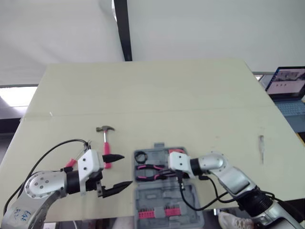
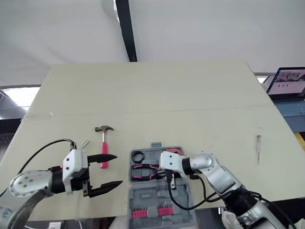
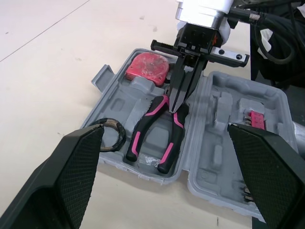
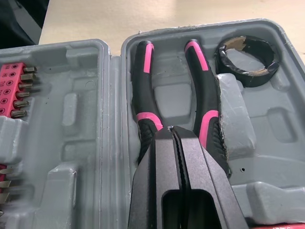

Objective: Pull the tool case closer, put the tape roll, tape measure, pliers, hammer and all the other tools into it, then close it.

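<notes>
Two halves of the open tool case (image 1: 164, 198) lie flat at the near edge of the worktop (image 1: 167, 95). The near half carries a pink rack of bits (image 1: 155, 213). The far half holds the pliers (image 4: 202, 86), with the tape roll (image 4: 245, 77) in the pocket just beyond their handles and the red tape measure (image 3: 145, 68) in its far right corner. The right tool (image 4: 170, 130) hangs over the pliers' joint, its fingers pressed together with nothing between them. The left tool (image 1: 125, 170) hovers wide open and empty just left of the case.

Farther off on the left lies the hammer (image 1: 106, 138), head pointing away. It looks stiff and head-heavy, so a hold on the pink handle close to the head should keep it from swinging. Well to the right of the case lies a thin screwdriver (image 1: 261, 143), probably light and apt to roll, so pinch it mid-shaft. The case looks like light, hard plastic, likely to slide when pushed
</notes>
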